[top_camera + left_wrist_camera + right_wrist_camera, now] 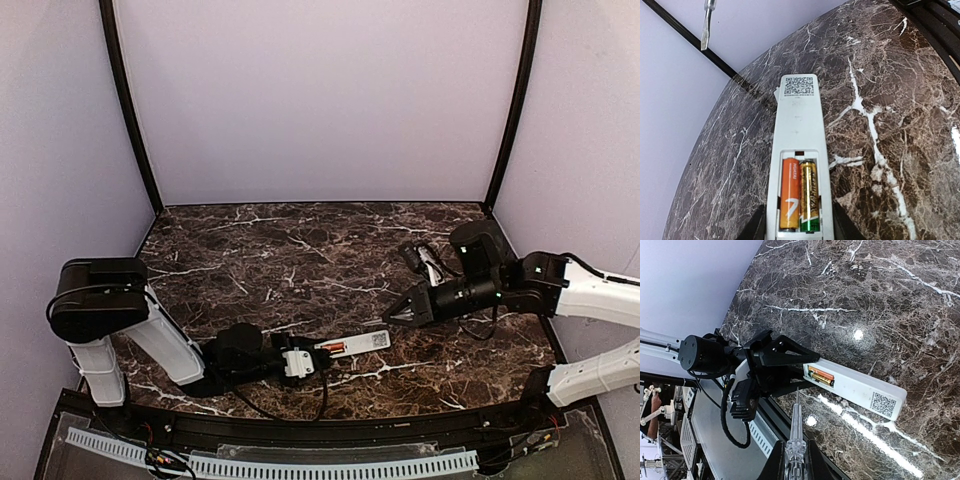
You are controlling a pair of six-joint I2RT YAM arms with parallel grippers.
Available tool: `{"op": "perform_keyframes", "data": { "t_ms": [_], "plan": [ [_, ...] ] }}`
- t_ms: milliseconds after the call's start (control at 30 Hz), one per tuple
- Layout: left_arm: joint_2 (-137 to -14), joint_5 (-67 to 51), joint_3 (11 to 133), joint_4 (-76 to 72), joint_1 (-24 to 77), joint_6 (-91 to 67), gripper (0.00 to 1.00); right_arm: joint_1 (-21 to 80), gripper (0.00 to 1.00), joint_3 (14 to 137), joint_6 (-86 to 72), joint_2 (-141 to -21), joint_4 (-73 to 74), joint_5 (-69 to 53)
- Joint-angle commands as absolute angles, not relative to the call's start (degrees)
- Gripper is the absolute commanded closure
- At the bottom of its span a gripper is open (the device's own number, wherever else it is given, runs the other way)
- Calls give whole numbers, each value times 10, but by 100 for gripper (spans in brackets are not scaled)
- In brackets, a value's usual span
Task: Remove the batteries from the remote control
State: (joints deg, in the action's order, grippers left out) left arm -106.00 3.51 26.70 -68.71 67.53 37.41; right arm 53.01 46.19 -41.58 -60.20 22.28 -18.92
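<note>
The white remote control (799, 120) lies low over the marble with its back up and a QR label at its far end. Its battery recess is uncovered, and the batteries sit side by side in it, one orange (789, 192) and one gold and green (809, 195). My left gripper (799, 232) is shut on the remote's near end, one finger on each long side. My right gripper (796, 465) is shut on a clear-handled screwdriver (795, 430). The screwdriver's thin tip points at the remote (855, 387), a short way from the batteries (821, 376) and not touching them.
A wrist camera and its pale mount sit on the right arm. A black rail (300, 430) runs along the table's near edge. Lilac walls with black corner posts (130, 110) close in the back and sides.
</note>
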Motion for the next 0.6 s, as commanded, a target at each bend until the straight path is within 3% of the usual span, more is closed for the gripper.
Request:
{"op": "perform_keyframes", "data": {
  "t_ms": [0,567],
  "plan": [
    [-1069,45,266,-766,678,383,99,557,100,477,-416,-610,215,-132],
    [-1075,-16,254,-758,661,349,100,599,100,488,-477,-699,214,-83]
  ]
}}
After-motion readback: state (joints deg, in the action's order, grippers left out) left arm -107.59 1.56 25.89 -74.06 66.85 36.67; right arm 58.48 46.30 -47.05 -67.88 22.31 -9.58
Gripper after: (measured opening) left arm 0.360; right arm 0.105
